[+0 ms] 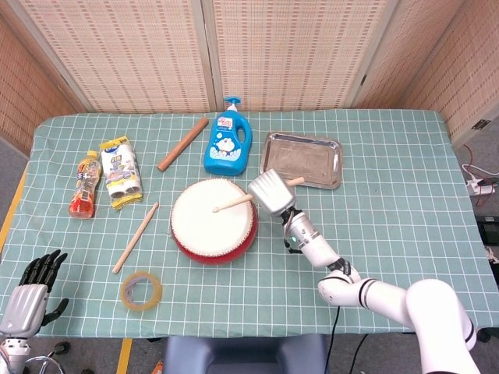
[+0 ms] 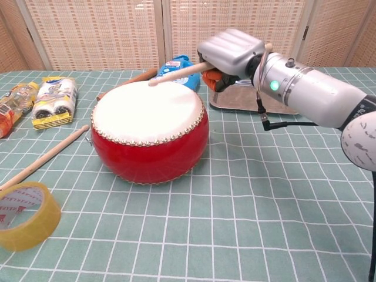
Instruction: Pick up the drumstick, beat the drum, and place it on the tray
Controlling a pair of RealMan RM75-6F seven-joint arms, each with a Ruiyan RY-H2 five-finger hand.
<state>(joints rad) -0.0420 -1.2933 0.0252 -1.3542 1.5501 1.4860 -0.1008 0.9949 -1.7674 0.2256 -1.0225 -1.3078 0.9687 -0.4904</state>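
At the near left corner, the left hand (image 1: 27,296) hung off the table's edge, holding nothing, its dark fingers slightly apart. A second pale wooden stick (image 1: 136,237) lay on the green checked cloth left of the red drum with a white skin (image 2: 148,131). The slim wooden drumstick (image 2: 176,74) slanted over the drum's far right rim, its tip just above the skin. The right hand (image 2: 230,52) clamped the drumstick, whose butt poked out beyond the fingers. The shiny metal tray (image 1: 303,159) sat farther right.

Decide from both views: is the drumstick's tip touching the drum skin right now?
Apart. In the chest view the drumstick, held by the right hand, has its tip hanging just above the drum, seen against the white skin near its far edge.
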